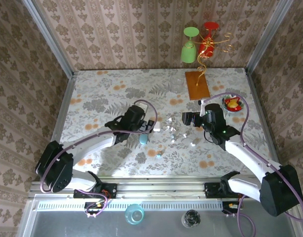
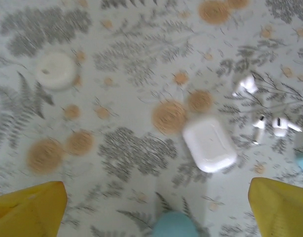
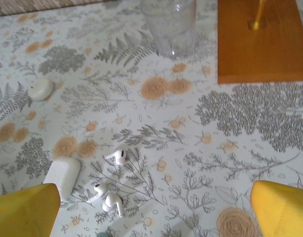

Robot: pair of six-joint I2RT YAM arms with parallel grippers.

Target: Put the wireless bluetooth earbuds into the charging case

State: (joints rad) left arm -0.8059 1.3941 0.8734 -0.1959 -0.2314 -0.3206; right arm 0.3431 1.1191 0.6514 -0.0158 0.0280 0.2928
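My left pincer (image 2: 156, 190) is spread wide. Its yellow fingers (image 2: 28, 210) sit in the two lower corners of the left wrist view and grip nothing. My right pincer (image 3: 155, 187) is spread just as wide and is also empty.

The earbuds (image 3: 112, 200) lie loose on the flowered tabletop (image 3: 201, 148), in the lower left of the right wrist view. There are three small glossy white pieces, each with a rounded head and a short stem. One lies alone a little higher in the frame, with a dark patch on its head. The other two lie just beside each other below it; I cannot tell whether they touch.

The white charging case (image 3: 62, 175) lies to their left, near but apart. It is a smooth rounded oblong lying flat, and it looks closed. In the left wrist view it sits right of centre, with the earbuds blurred at its upper right.

A teal case (image 2: 174, 226) pokes in at the bottom edge of that view, between my fingers and below the white one. In the top view a teal bit (image 1: 159, 154) lies apart, lower than the white pieces, and is too small for me to make out its shape.

A round white puck (image 3: 41, 89) rests well away, at the upper left of the right wrist view.
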